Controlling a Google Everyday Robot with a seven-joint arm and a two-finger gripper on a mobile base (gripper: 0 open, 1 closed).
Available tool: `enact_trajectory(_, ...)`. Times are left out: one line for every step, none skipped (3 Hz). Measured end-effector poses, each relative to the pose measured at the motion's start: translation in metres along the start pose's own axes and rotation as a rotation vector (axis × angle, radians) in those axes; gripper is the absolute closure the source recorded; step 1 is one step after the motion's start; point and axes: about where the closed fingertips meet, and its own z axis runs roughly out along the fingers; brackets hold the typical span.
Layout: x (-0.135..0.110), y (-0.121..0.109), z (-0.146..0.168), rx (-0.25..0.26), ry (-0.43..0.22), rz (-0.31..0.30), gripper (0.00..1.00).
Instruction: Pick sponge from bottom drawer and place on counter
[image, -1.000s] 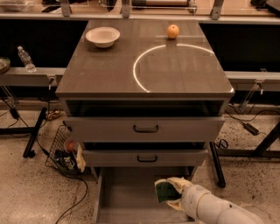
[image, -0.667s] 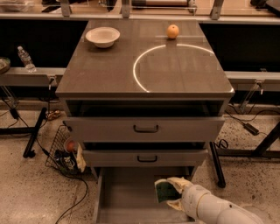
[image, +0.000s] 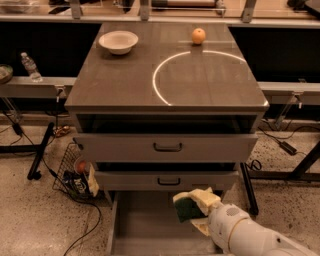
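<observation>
- The claw (image: 192, 213) sits at 6 o'clock in the view, at the tip of a white arm (image: 246, 235). It is closed tight on the sponge (image: 185, 210), whose dark green face is turned toward 9 o'clock.
- Around it lies the bottom drawer (image: 142, 225), pulled open — the sponge is over its right half.
- At 12 o'clock from the claw stands the counter (image: 120, 80), marked with a white arc (image: 153, 82).
- A bowl (image: 118, 41) sits toward the counter's 11 o'clock — an orange (image: 198, 35) toward its 1 o'clock.
</observation>
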Motion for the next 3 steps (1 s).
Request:
enact_trajectory(-0.025, -0.042, -0.029, 0.068, -0.013, -0.098, 1.00)
enact_trajectory(-0.038, -0.060, -0.042, 0.100, 0.001, -0.132, 1.00)
enact_trajectory(-0.036, -0.059, -0.040, 0.098, 0.001, -0.128, 1.00)
